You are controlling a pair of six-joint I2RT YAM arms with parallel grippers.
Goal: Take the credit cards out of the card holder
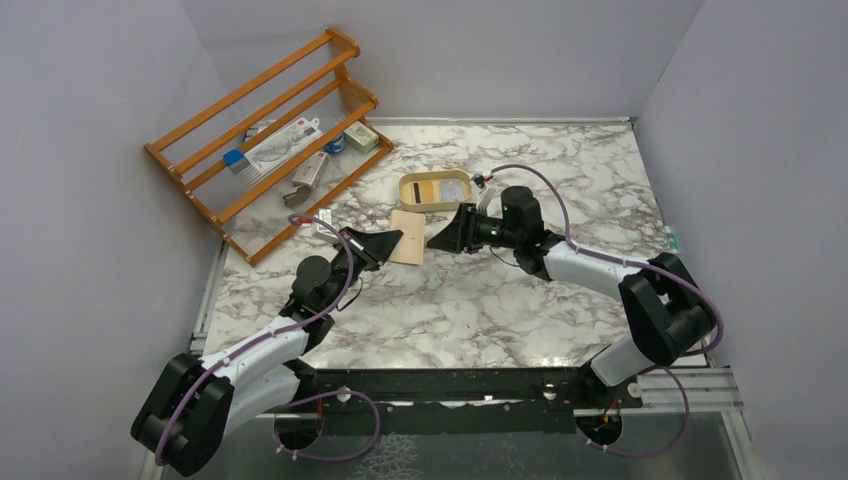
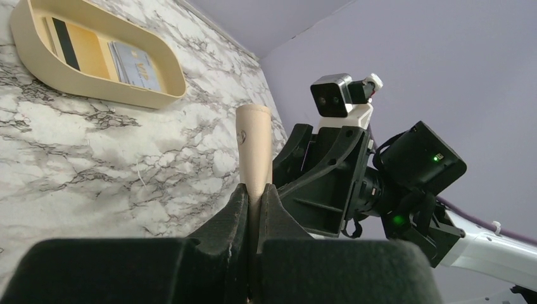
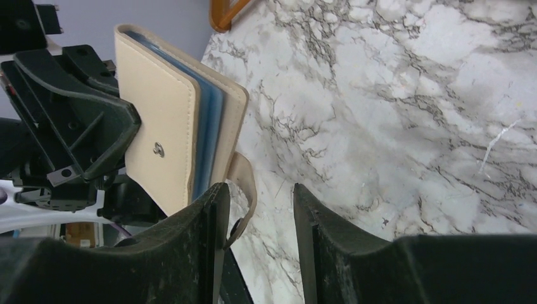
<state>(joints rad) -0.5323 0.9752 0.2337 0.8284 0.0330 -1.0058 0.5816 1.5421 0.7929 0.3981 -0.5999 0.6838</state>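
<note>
Rack: far left on the tabletop, well apart from the work.
Left jaws: clenched on one edge of the holder, holding it upright above the tabletop so its open side faced the other arm.
Holder: between the two arms, just short of the tray; covers slightly parted, snap tab hanging loose.
Cards: blue edges showed between the covers; several more lay in the tray.
Tray: just beyond the holder, probably the drop spot for whatever came out.
Right jaws: released, level with the holder's open edge, the tab near one of them; likely lined up to pinch a card.
</note>
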